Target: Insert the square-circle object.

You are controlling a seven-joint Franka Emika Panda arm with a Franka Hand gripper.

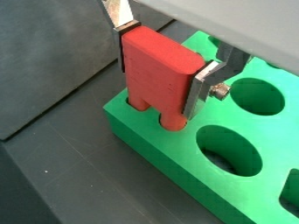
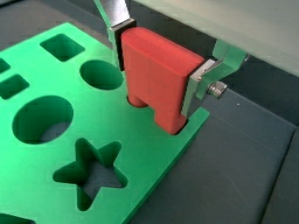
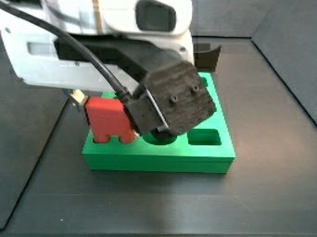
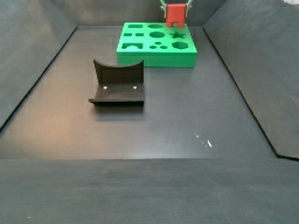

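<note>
While the gripper (image 1: 162, 66) is clamped on the square-circle object (image 1: 158, 77), a red piece with two prongs, it holds this piece upright over one corner of the green board (image 1: 176, 147). One silver finger (image 1: 119, 24) presses one narrow side of the piece, and the other finger presses the opposite side.

Both wrist views show the prongs pointing down and reaching into a cutout in the board just beside its edge. The red body is above the surface, so the object is not fully seated. I cannot tell how deep the prongs are.

A wrist view (image 2: 152, 171) shows what the rest do not show well: a star hole, round holes and square holes, all open and near the gripper (image 2: 160, 70). In a side view the arm covers most of the board (image 3: 161, 159), but the object (image 3: 107, 120) is seen standing at the board's corner, close to two edges.

Only the far side view gives the whole room. The board (image 4: 158, 59) lies near the back wall. The fixture (image 4: 117, 86) stands well apart from it, with bare dark floor (image 4: 176, 131) all around.
</note>
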